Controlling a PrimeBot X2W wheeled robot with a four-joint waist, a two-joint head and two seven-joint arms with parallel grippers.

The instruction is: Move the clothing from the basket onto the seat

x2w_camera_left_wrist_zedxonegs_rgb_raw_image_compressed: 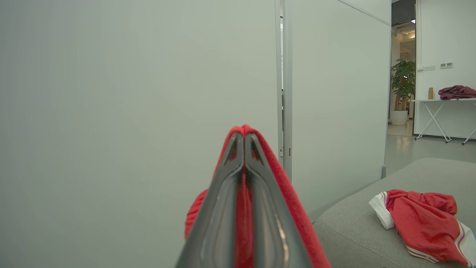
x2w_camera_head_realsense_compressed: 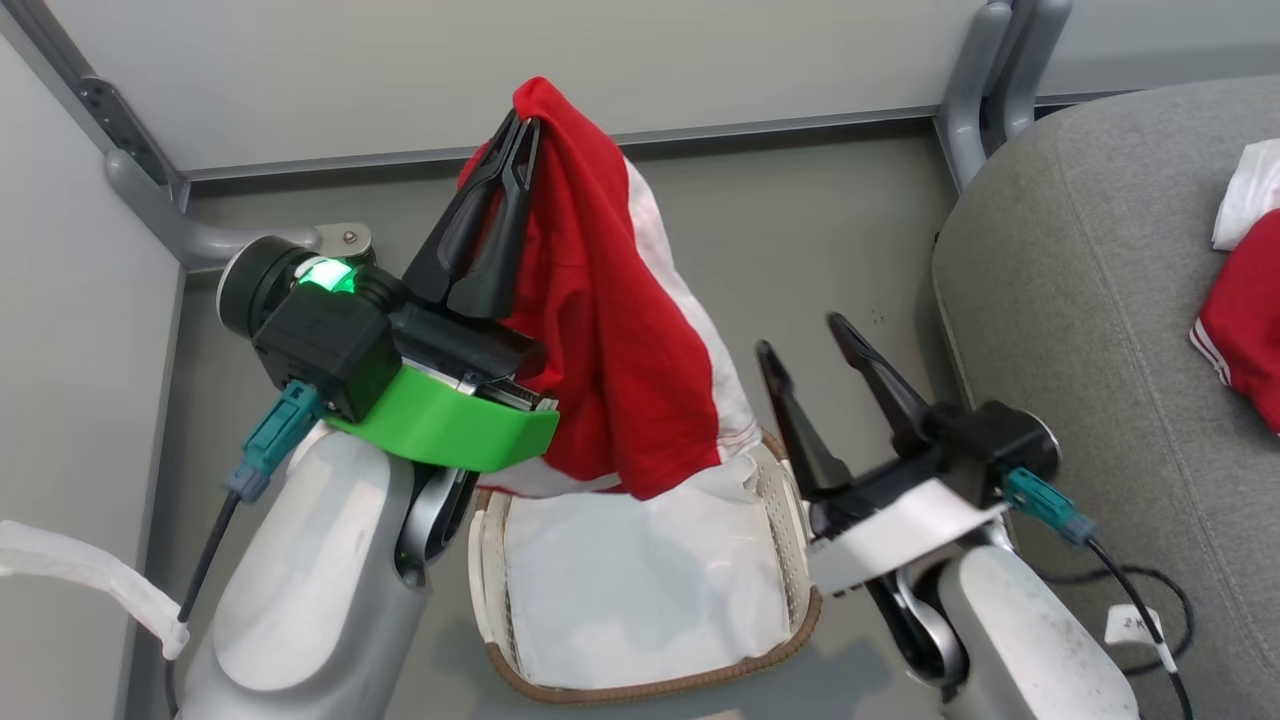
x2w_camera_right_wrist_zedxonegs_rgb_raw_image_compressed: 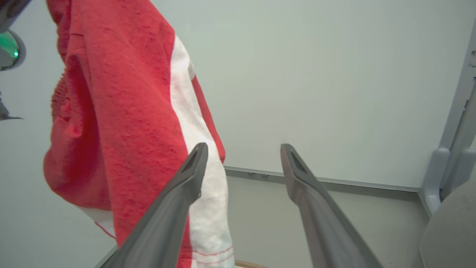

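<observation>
Looking down past both arms, I've got a grey floor (x2w_camera_head_realsense_compressed: pixel 850 220) fenced by pale partition panels (x2w_camera_head_realsense_compressed: pixel 500 70), with grey metal feet (x2w_camera_head_realsense_compressed: pixel 990 90) bracing them at the corners. The seat (x2w_camera_head_realsense_compressed: pixel 1090 300) fills the right side, big and grey with a stitched seam along its rounded edge, and a crumpled red and white garment (x2w_camera_head_realsense_compressed: pixel 1245 320) lies on it near the far right. Through the left wrist camera, beyond the panels, I can make out an open room with a potted plant (x2w_camera_left_wrist_zedxonegs_rgb_raw_image_compressed: pixel 403 78) and a folding table (x2w_camera_left_wrist_zedxonegs_rgb_raw_image_compressed: pixel 438 100) carrying a dark red bundle (x2w_camera_left_wrist_zedxonegs_rgb_raw_image_compressed: pixel 456 92). Down between the arms sits the basket (x2w_camera_head_realsense_compressed: pixel 650 690) on the floor, just beside the seat, brown woven rim towards me, its white liner (x2w_camera_head_realsense_compressed: pixel 640 590) lying smooth inside. Above it the left gripper (x2w_camera_head_realsense_compressed: pixel 527 125) is clamped tight on a red top with a white panel (x2w_camera_head_realsense_compressed: pixel 610 350), raised high; the cloth hangs down over the basket's far end, and whether its hem touches the liner I can't tell. The right gripper (x2w_camera_head_realsense_compressed: pixel 800 335) is spread wide with nothing between its fingers, just right of the hanging cloth.
</observation>
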